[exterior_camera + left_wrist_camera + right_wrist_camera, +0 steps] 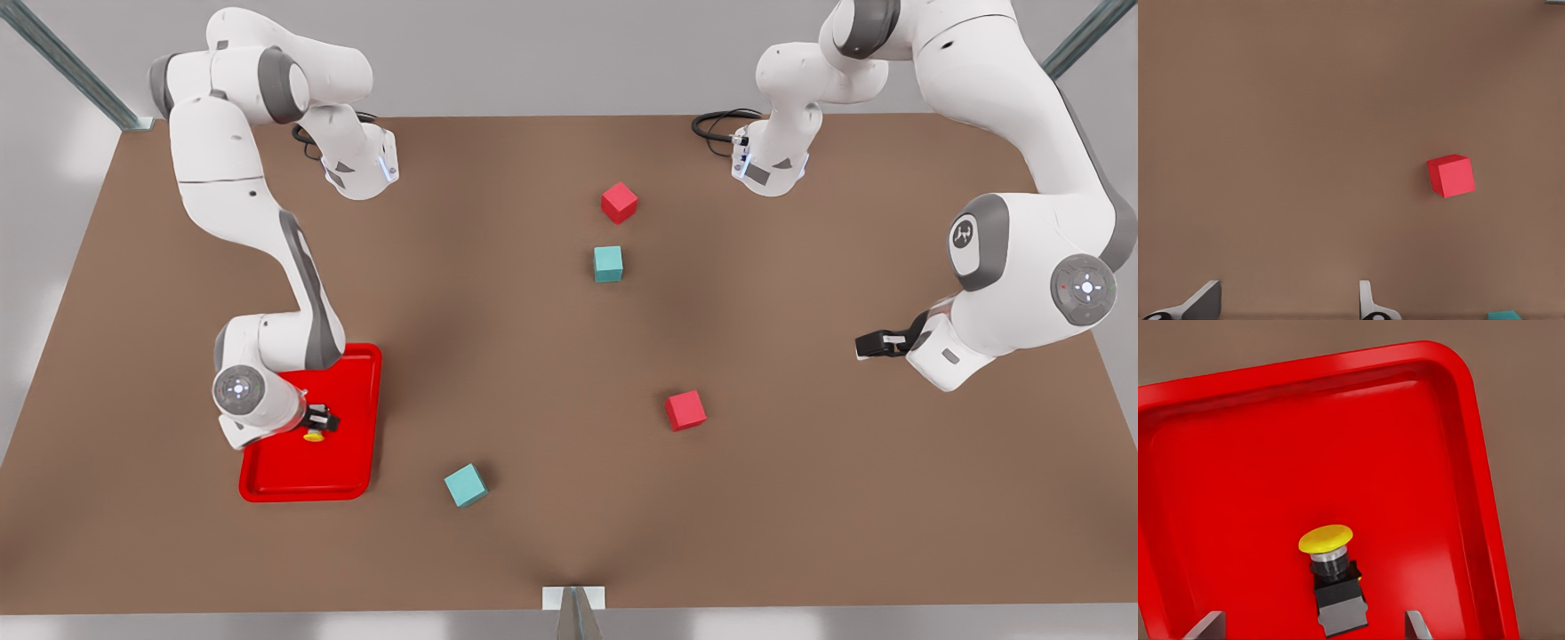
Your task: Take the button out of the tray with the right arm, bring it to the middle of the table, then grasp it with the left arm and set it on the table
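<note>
The button (1332, 582) lies on its side inside the tray (1305, 440), its yellow cap pointing away from the wrist and its dark body between the two spread fingertips of the right claw (320, 419). The fingers flank the body without touching it, so the claw seems lined up for a pinch across the blocky part rather than the rounded cap, which would likely slip.

The tray sits at the near left of the tabletop (533, 373) in the front view, with the right arm bent low over it.

Well apart, at the front view's right, the left claw (876, 345) hangs spread and empty above bare tabletop, waiting near a red cube (1451, 175) for the handover at the middle.
</note>
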Robot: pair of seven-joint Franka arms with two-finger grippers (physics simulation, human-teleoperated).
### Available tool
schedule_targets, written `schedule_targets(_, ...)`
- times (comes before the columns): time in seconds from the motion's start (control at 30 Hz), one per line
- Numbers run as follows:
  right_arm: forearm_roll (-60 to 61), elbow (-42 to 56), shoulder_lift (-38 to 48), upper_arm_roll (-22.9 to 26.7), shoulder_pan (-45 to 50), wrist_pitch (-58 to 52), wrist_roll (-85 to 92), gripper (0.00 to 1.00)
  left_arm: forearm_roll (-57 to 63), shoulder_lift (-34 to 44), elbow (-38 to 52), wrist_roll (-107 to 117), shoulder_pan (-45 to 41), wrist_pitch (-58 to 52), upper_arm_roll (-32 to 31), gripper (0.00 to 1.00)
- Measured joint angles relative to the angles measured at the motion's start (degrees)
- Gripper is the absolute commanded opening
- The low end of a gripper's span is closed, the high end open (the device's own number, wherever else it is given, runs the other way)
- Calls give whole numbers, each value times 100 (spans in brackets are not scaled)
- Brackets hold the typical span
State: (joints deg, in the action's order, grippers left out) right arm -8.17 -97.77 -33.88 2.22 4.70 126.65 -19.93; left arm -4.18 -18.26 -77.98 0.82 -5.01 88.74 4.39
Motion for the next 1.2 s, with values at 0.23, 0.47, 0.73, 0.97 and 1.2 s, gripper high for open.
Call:
schedule_targets(0.23,432,-591,-60,-42,-357,744,225,100,1,15,8,4,0,-29,0,100)
schedule_targets(0.47,656,-748,-142,-178,-359,1435,628,100,1,11,6,7,0,-41,0,100)
schedule_targets(0.73,679,-564,-374,-180,-426,1778,1127,100,5,8,0,9,0,-50,0,100)
schedule_targets(0.97,690,-496,-377,-184,-437,1891,1651,57,6,17,0,10,0,-53,-1,100)
schedule_targets(1.2,694,-549,-324,-299,-420,1892,2024,62,4,25,-12,11,0,-61,-17,100)
